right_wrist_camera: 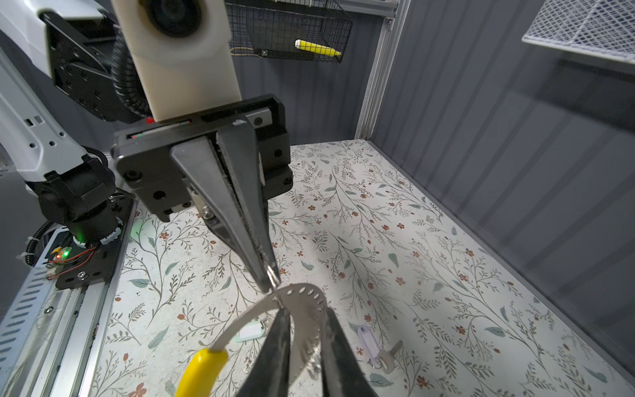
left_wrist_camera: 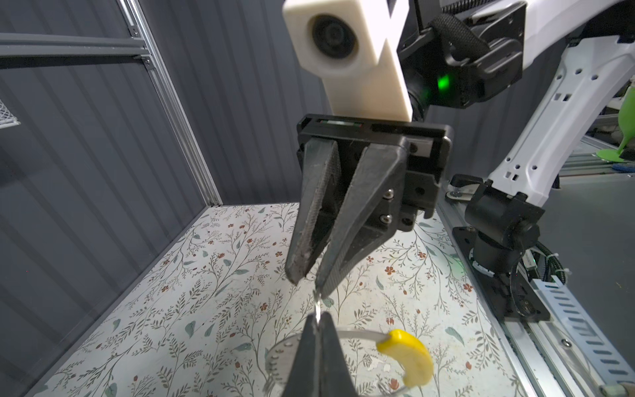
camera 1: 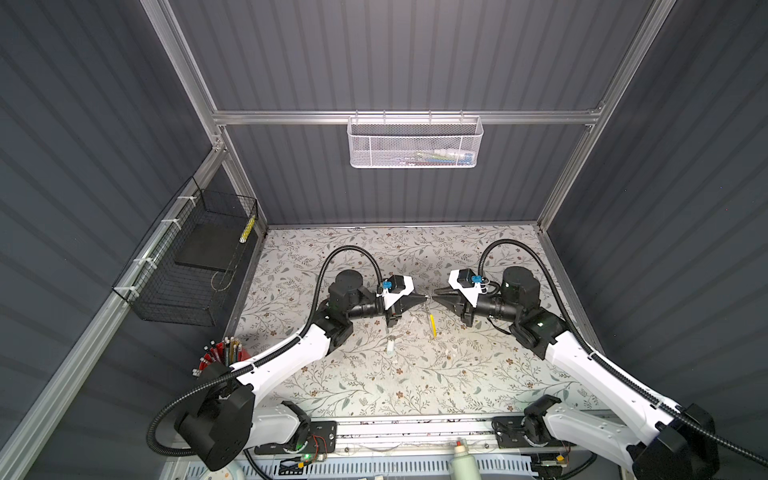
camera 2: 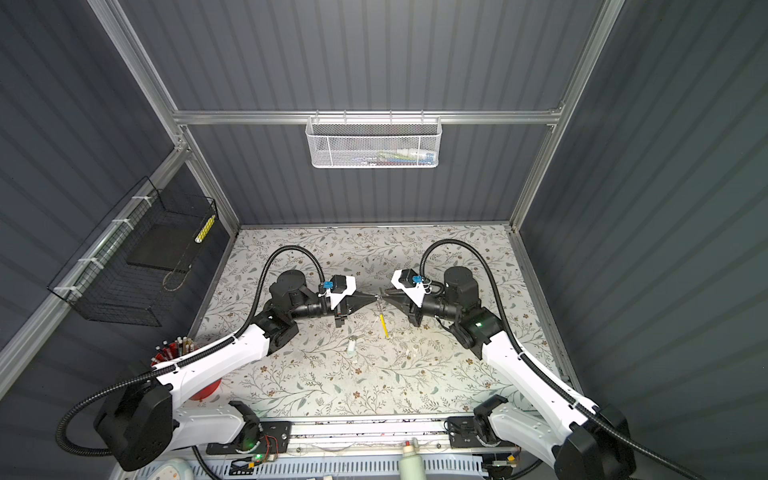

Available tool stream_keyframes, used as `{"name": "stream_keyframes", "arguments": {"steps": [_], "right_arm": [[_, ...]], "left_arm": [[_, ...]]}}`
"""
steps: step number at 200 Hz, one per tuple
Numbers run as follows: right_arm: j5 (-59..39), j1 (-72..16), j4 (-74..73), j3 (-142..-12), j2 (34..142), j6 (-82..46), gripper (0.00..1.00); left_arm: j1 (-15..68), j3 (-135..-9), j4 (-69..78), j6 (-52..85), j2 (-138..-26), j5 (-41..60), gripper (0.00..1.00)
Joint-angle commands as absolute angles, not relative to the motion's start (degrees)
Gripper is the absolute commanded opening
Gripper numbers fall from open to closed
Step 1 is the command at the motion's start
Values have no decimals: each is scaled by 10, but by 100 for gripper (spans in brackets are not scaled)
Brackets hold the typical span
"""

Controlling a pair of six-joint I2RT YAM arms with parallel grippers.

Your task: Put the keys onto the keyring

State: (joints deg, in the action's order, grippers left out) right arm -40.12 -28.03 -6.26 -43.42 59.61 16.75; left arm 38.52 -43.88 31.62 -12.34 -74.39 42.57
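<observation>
The keyring (right_wrist_camera: 305,298) is a grey perforated band with a yellow segment (left_wrist_camera: 409,357). It hangs above the floral table between both grippers' tips, in both top views (camera 1: 432,326) (camera 2: 384,326). My left gripper (left_wrist_camera: 318,318) (camera 1: 426,296) is shut, pinching a small wire ring at the band's end. My right gripper (right_wrist_camera: 305,311) (left_wrist_camera: 309,287) faces it tip to tip, jaws slightly apart, with the band's perforated end showing in the gap. One of the keys (right_wrist_camera: 391,357) lies on the table with a lilac tag. A pale tag (right_wrist_camera: 251,331) (camera 1: 390,345) lies nearby; its key is hidden.
A white mesh basket (camera 1: 415,143) hangs on the back wall. A black wire basket (camera 1: 191,266) is on the left wall. A red cup of pens (camera 1: 222,357) stands at the table's front left. A pale bottle (camera 1: 461,461) stands by the front rail.
</observation>
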Motion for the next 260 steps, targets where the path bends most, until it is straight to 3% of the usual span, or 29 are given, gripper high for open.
{"name": "stream_keyframes", "arguments": {"steps": [1,66,260], "right_arm": [[-438,-286,-82,-426,593,137,20],[-432,-285,-116,-399,583,110,23],[-469,-286,-187,-405,583,59,20]], "left_arm": [[388,-434,407,-76,-751,449,0],[388,-433,423,-63,-750,450,0],[388,-450,426,-47,-768,490,0]]}}
